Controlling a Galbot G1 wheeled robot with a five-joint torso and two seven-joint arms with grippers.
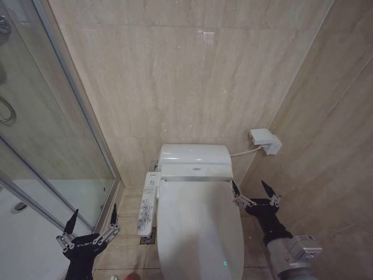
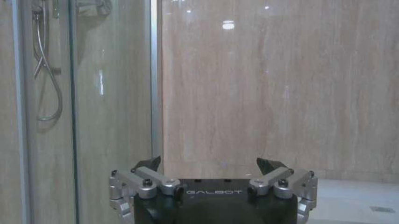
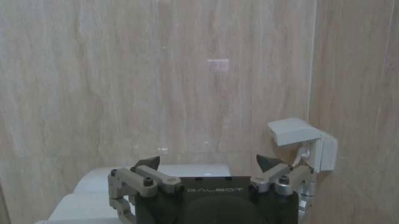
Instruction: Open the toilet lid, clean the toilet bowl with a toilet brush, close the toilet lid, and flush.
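The white toilet lid point(image 1: 198, 227) lies flat and closed over the toilet bowl, which is hidden under it. My right gripper point(image 1: 254, 193) hangs open just beyond the lid's right edge, near its hinge end, holding nothing. My left gripper point(image 1: 93, 223) is open and empty at the lower left, over the floor beside the shower glass and well left of the toilet. The left gripper point(image 2: 210, 164) faces the shower door and wall in the left wrist view. In the right wrist view the right gripper point(image 3: 208, 162) faces the back wall above the toilet's white rear housing point(image 3: 124, 186). The top of the toilet brush's red holder just shows at the bottom edge of the head view.
A white control panel point(image 1: 149, 204) runs along the toilet's left side. A white wall box point(image 1: 265, 140) with a hose sits right of the rear housing point(image 1: 194, 160). The glass shower door point(image 1: 52, 128) stands on the left, the tiled wall close on the right.
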